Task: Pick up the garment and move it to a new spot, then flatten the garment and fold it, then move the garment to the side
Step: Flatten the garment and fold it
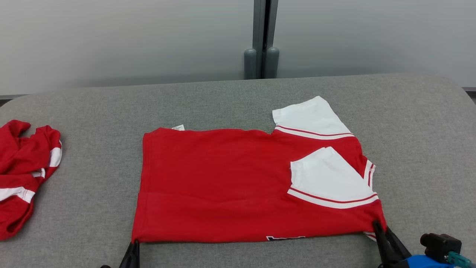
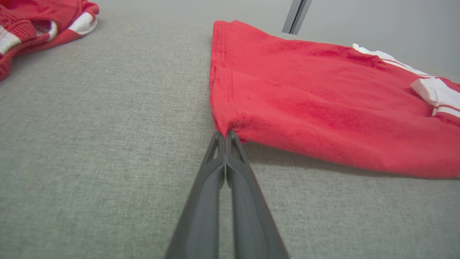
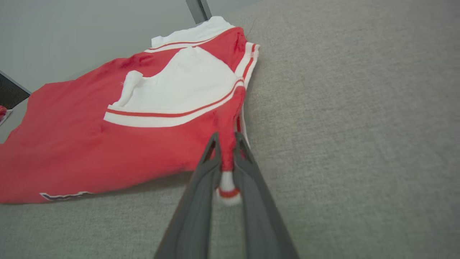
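The garment (image 1: 223, 186) is a red shirt with white sleeves, lying folded lengthwise on the grey table (image 1: 93, 111). Its hem end is to the left and both sleeves are stacked at the right. My left gripper (image 1: 133, 243) is at the near left corner, and in the left wrist view its fingers (image 2: 225, 133) are pressed together on the pinched hem corner of the garment (image 2: 323, 108). My right gripper (image 1: 376, 224) is at the near right corner. In the right wrist view the right gripper (image 3: 225, 138) holds a strip of the garment (image 3: 90, 151) between its narrowly parted fingers, with a white-and-red trim end hanging below.
A second red-and-white garment (image 1: 22, 175) lies crumpled at the table's left edge, and the left wrist view shows this crumpled garment (image 2: 36, 25) at top left. A grey post (image 1: 262, 37) stands behind the table against the pale wall. Bare grey table lies in front of, behind and right of the folded shirt.
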You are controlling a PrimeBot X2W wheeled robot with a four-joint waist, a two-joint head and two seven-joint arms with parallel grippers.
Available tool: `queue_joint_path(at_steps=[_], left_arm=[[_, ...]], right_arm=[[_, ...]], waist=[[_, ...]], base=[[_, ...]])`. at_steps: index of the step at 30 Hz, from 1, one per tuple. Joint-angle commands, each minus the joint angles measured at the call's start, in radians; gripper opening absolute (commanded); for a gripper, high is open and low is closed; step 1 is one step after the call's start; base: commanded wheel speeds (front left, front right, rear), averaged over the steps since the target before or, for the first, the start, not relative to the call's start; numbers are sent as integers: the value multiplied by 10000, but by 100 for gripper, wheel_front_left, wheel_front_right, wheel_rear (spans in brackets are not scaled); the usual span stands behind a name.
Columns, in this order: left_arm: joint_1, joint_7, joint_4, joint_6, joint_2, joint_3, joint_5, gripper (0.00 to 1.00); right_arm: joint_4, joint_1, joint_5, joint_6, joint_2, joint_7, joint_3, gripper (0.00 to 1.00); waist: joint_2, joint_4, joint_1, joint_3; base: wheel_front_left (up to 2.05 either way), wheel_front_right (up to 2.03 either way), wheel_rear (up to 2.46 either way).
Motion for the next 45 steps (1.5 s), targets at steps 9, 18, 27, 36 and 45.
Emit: queue_joint_path(at_steps=[9,18,27,36,45], left_arm=[[-91,-49,-980,90,15,461,240,100],[-635,-49,-1981,53,-301,916,813,100],[-985,-49,-2131,13,-399,1311,1515,100],[-901,-49,-2033,16,-464,1452,2070,100],[-817,-49,-1860,4,-504,1439,2273,100]], right_arm=[[-719,207,-800,3,147,-128,-906,100],[-1754,-96,-1779,1,604,-397,-1524,100],[-2989,-9,-2690,1,1152,-459,-1720,100],[-3620,678,-3526,1,1455,-463,-1511,100],[-3389,695,-3773,1,1575,-464,-1448,100]], waist=[[1,122,1,-216],[1,48,1,-442],[1,-44,1,-682],[1,-53,1,-754],[1,-51,1,-765]], base=[[0,0,0],[0,0,0],[0,0,0],[0,0,0],[0,0,0]])
